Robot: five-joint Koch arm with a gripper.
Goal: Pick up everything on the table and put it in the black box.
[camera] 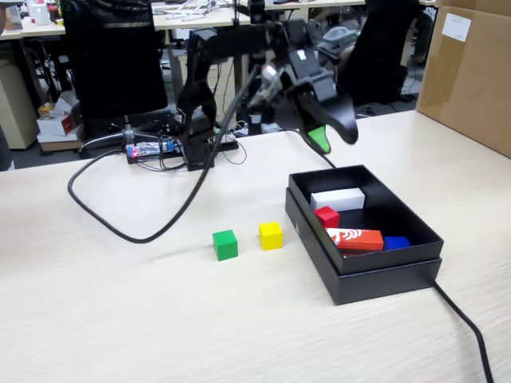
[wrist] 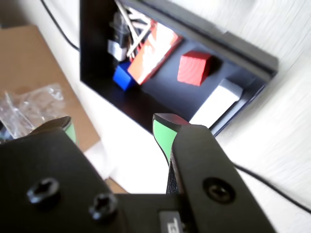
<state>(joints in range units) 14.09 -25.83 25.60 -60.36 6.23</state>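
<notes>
Fixed view puts the gripper (camera: 334, 137) in the air above the far rim of the black box (camera: 383, 271), its jaws parted and holding nothing. The red cube (camera: 326, 216) lies inside the box, below and toward the camera from the gripper, just beside the white block (camera: 338, 199) and the long red-orange block (camera: 355, 238). The green cube (camera: 225, 244) and yellow cube (camera: 271, 235) sit on the counter (camera: 120, 319), left of the box and well apart from the gripper. The arm reaches from its base at the counter's far edge, bent over and down toward the box. The box's long axis runs from near right to far left; the cubes have none.

Wrist view shows green-lined fingertips (wrist: 160, 133) spread over the box (wrist: 97, 73).
</notes>
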